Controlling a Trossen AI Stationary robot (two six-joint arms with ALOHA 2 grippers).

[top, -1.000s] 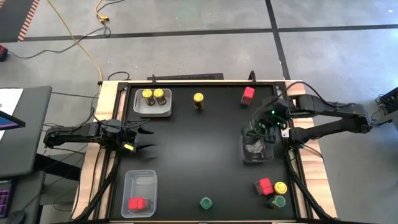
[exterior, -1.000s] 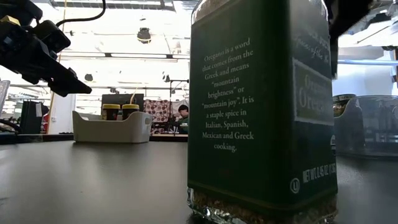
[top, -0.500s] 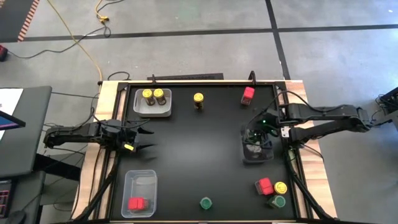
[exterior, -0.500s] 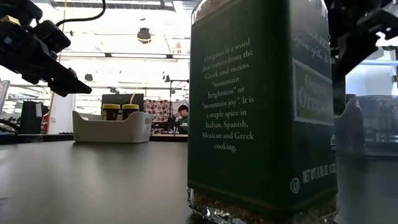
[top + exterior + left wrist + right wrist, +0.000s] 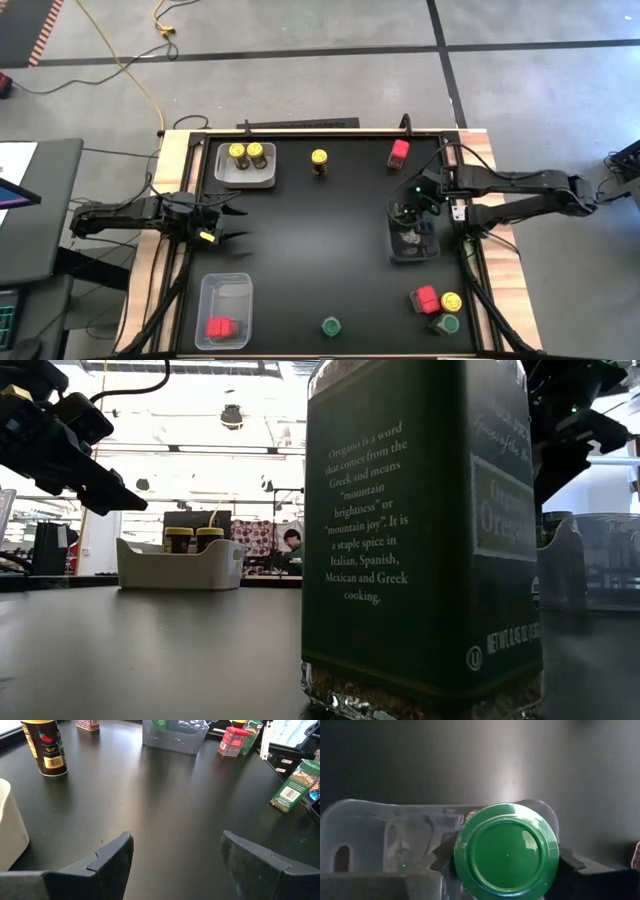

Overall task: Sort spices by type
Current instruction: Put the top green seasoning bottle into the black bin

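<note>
My right gripper (image 5: 411, 208) is shut on a dark jar with a round green lid (image 5: 506, 851) over the far end of a clear bin (image 5: 410, 250) at the table's right. My left gripper (image 5: 238, 225) is open and empty at the left edge. Two yellow-lidded jars (image 5: 246, 154) stand in a white bin (image 5: 245, 178). A third yellow-lidded jar (image 5: 319, 160) and a red container (image 5: 399, 152) stand at the far edge. A red container (image 5: 219, 327) lies in a clear bin (image 5: 226, 288) at the near left. My right gripper holds the green-lidded jar between its two fingers (image 5: 442, 861), one on each side just below the lid's rim (image 5: 462, 870). The fingers come from above, pointing down. The lid hides the place of contact. The jar stands upright, lid up, over the bin's end.
A green-lidded oregano jar (image 5: 331, 326) stands at the near edge, filling the low view (image 5: 420, 540). A red container (image 5: 426, 299), a yellow-lidded jar (image 5: 451, 300) and a green-lidded jar (image 5: 446, 324) cluster at the near right. The table's middle is bare black surface.
My right gripper has gone a little toward the table's left edge and down over the clear bin, the green-lidded jar with it.
</note>
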